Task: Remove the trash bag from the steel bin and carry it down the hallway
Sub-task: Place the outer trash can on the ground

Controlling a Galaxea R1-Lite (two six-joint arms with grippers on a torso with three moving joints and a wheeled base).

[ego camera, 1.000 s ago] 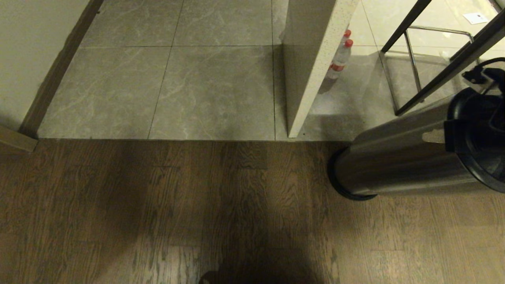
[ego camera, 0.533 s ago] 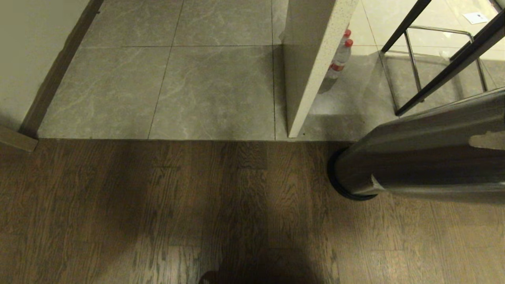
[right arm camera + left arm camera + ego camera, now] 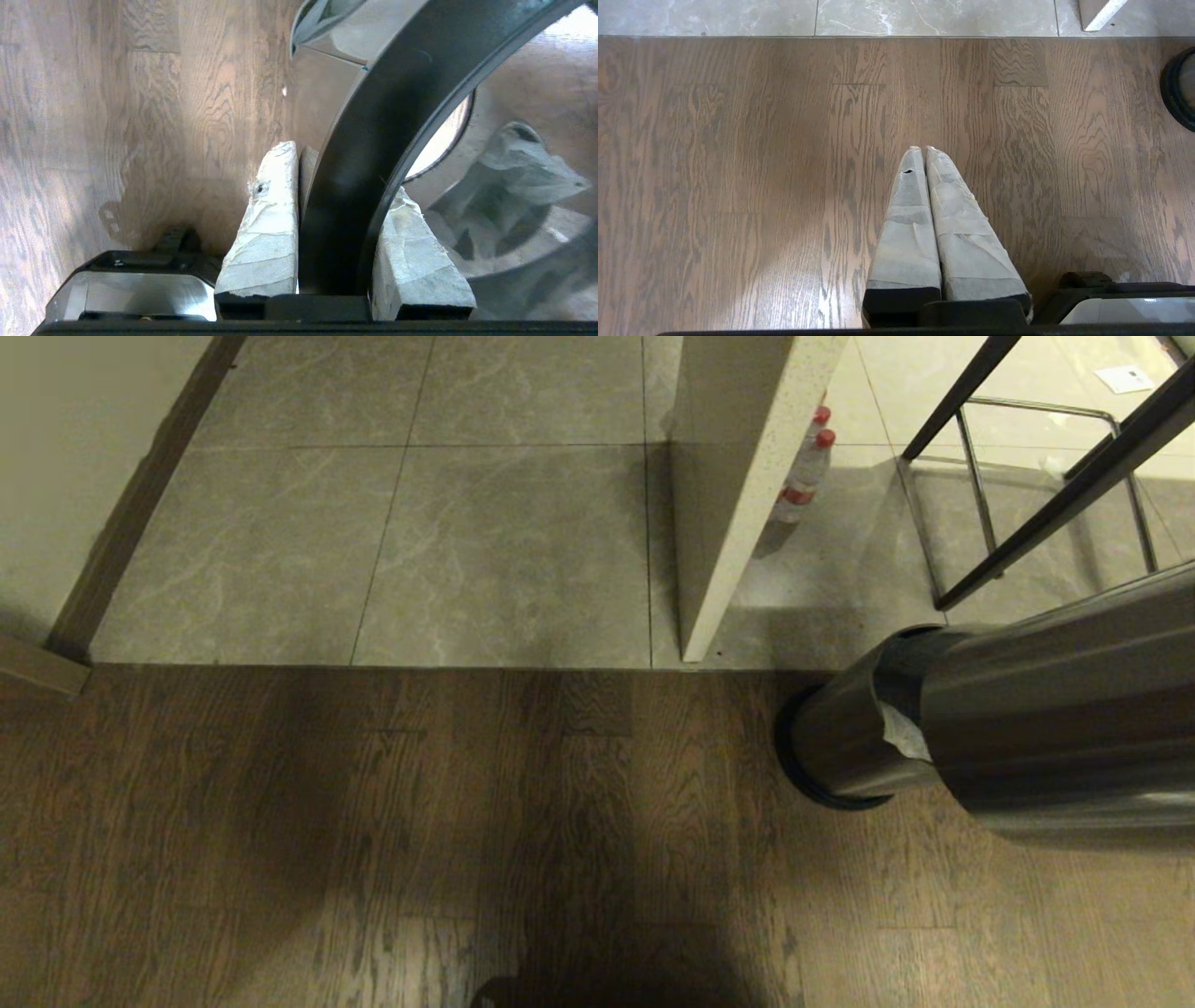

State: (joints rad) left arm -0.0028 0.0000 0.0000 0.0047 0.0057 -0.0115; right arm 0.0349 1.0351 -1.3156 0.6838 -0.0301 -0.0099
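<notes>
Steel sleeve (image 3: 1074, 728) lifted off, tilted at right above the bin's base (image 3: 831, 747) on the wood floor; whitish bag (image 3: 901, 733) peeking between them.

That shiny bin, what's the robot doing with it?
The robot's right hand is clamped on the thick black rim of the steel sleeve, which is raised partway off the steel bin on the wood floor. A bit of the trash bag peeks out where the sleeve has come up. The left hand is shut, holds nothing and hangs over the floor beside the bin.
</notes>
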